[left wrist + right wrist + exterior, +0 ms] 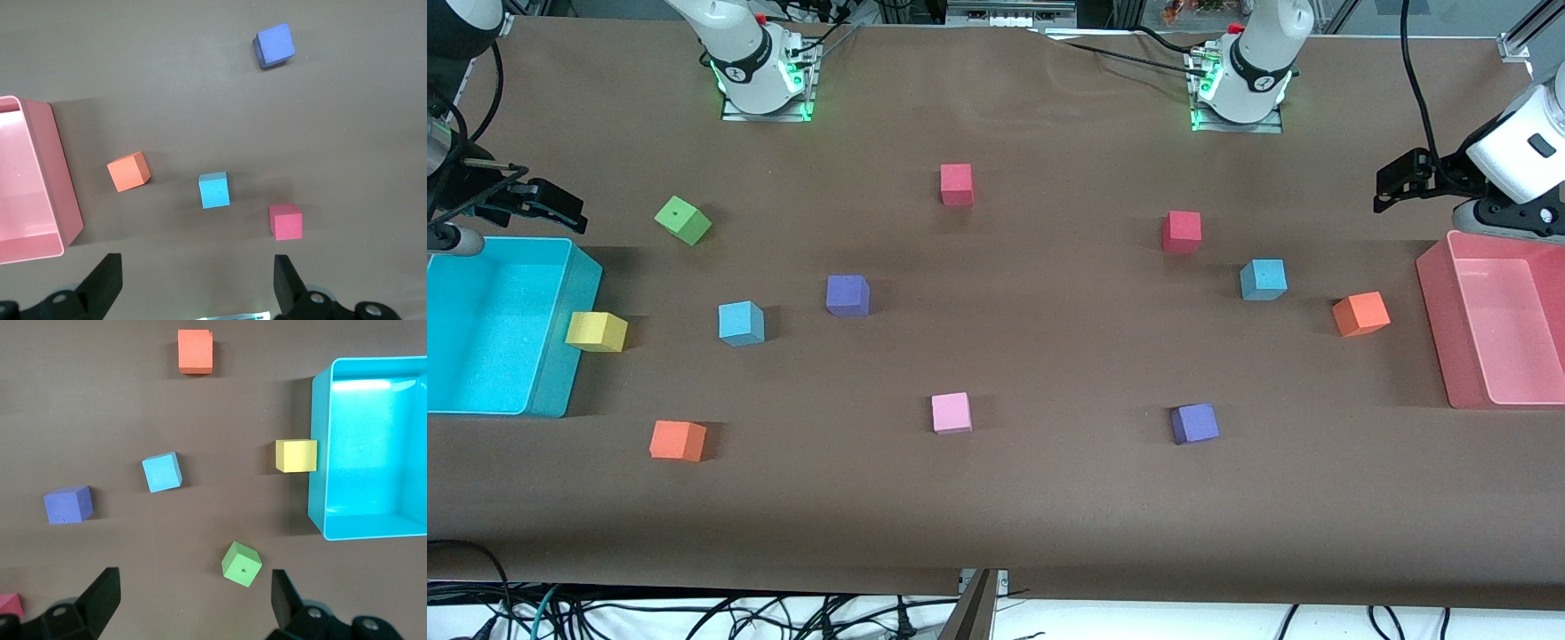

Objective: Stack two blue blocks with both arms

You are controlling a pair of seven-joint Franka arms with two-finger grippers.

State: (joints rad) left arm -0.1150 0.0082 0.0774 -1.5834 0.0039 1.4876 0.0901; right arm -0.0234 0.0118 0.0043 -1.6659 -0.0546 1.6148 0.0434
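Two light-blue blocks sit apart on the brown table. One blue block [741, 323] [162, 472] lies toward the right arm's end, beside a purple cube. The other blue block [1263, 279] [214, 190] lies toward the left arm's end, between a red cube and an orange cube. My right gripper [560, 206] [195, 587] hangs open and empty in the air at the cyan bin's corner, with a green cube below it. My left gripper [1387, 187] [197, 273] hangs open and empty over the table next to the pink bin.
A cyan bin [560, 364] stands at the right arm's end with a yellow cube [596, 332] against its wall. A pink bin [1436, 329] stands at the left arm's end. Green [683, 220], purple [847, 295], orange [1360, 314], red [1182, 231] and pink [951, 412] cubes are scattered about.
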